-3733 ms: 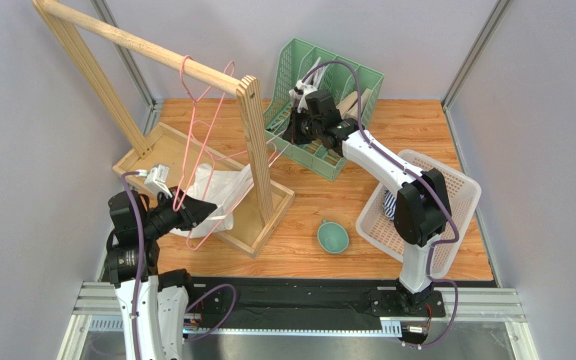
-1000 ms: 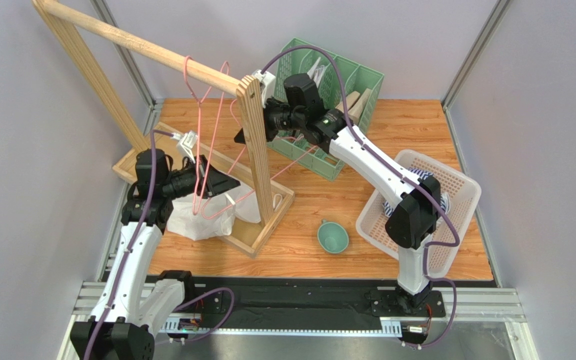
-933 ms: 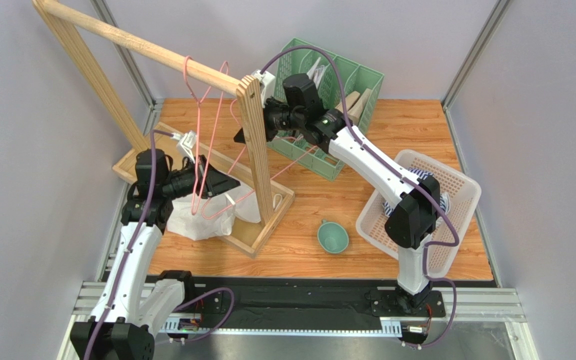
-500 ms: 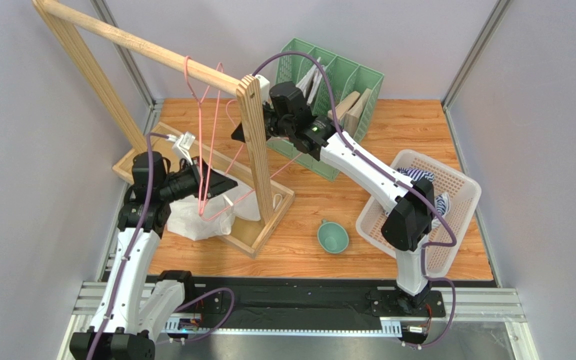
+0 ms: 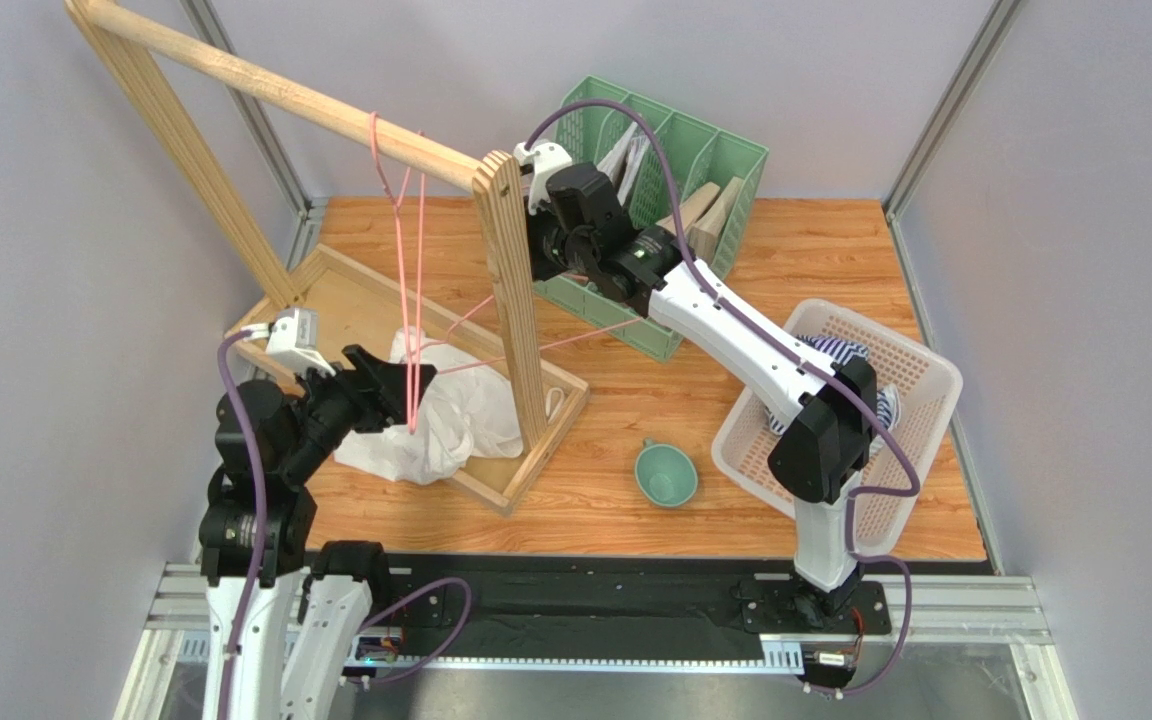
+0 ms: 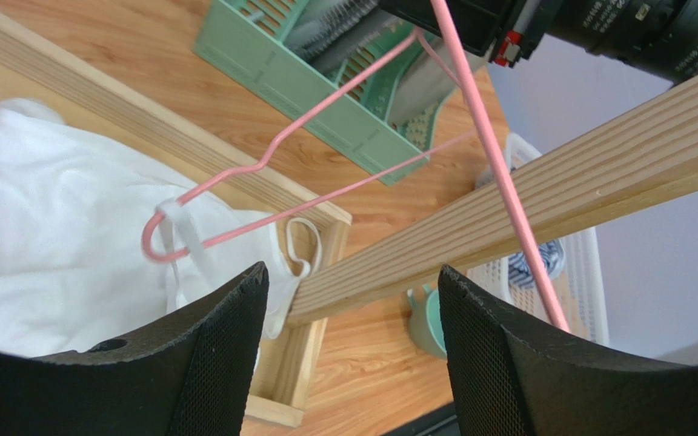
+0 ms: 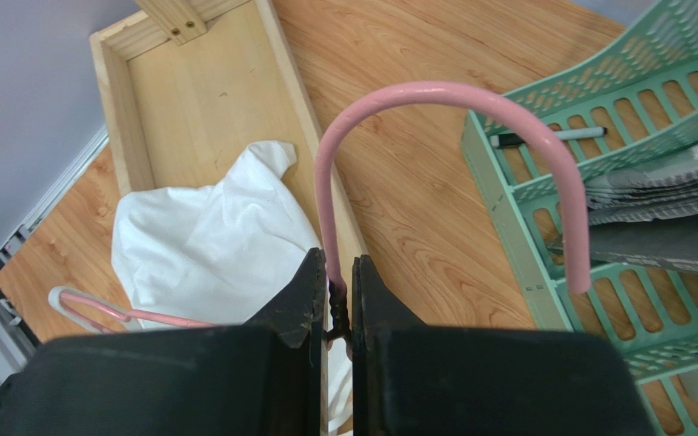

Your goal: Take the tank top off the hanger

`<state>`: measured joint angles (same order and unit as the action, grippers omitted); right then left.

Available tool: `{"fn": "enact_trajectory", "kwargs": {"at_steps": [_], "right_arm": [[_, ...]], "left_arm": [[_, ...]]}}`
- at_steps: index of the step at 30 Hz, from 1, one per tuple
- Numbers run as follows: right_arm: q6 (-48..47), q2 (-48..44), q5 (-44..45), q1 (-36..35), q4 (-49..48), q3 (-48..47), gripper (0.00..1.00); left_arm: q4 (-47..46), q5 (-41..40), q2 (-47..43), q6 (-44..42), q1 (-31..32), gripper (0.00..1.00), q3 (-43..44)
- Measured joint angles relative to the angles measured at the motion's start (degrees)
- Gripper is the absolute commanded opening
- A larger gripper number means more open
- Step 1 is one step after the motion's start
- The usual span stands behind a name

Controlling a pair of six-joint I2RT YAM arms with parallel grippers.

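Observation:
The white tank top [image 5: 440, 428] [image 6: 52, 236] [image 7: 207, 245] lies crumpled in the wooden rack's base tray [image 5: 312, 293]. One of its straps [image 6: 184, 243] is looped over the low end of a pink hanger [image 6: 325, 193] [image 7: 453, 95]. My right gripper [image 5: 540, 258] [image 7: 334, 295], up beside the rack's post, is shut on this hanger's neck. My left gripper [image 5: 394, 387] [image 6: 353, 272] hovers open at the near-left edge of the tank top, with nothing between its fingers.
The rack's post [image 5: 515, 300] and sloping rail [image 5: 267, 90] stand between the arms. A second pink hanger [image 5: 382, 150] hangs from the rail. A green file organiser [image 5: 687, 165], a teal bowl [image 5: 666, 474] and a white basket [image 5: 913, 398] holding striped cloth sit on the right.
My left gripper has let go and opened, drawing back toward the near left. My right gripper has closed on the hanger's neck. The tank top has sunk lower into the tray.

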<state>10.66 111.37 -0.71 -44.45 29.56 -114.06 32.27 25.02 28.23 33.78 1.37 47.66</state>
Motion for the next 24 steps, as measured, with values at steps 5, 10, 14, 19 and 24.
{"fn": "enact_trajectory", "kwargs": {"at_steps": [5,10,14,19,24], "right_arm": [[0.02,-1.20,5.42,0.00,1.95,-0.28,0.00],[-0.09,-1.22,11.41,0.00,5.33,-2.71,0.00],[-2.99,-1.22,15.54,-0.13,7.23,-5.14,0.00],[-7.10,-1.22,17.14,-0.76,8.44,-5.57,0.00],[-8.61,-1.22,17.05,-0.92,10.34,-5.57,0.00]], "left_arm": [[2.82,-6.95,-3.02,0.37,0.00,0.75,0.02],[5.44,-11.32,-2.14,0.61,0.00,0.74,-0.26],[6.16,-12.31,-2.10,0.83,0.00,0.73,-1.14],[4.70,-10.93,-1.36,2.19,0.00,0.67,-3.67],[0.72,-5.75,4.87,3.78,0.00,0.64,-6.67]]}}
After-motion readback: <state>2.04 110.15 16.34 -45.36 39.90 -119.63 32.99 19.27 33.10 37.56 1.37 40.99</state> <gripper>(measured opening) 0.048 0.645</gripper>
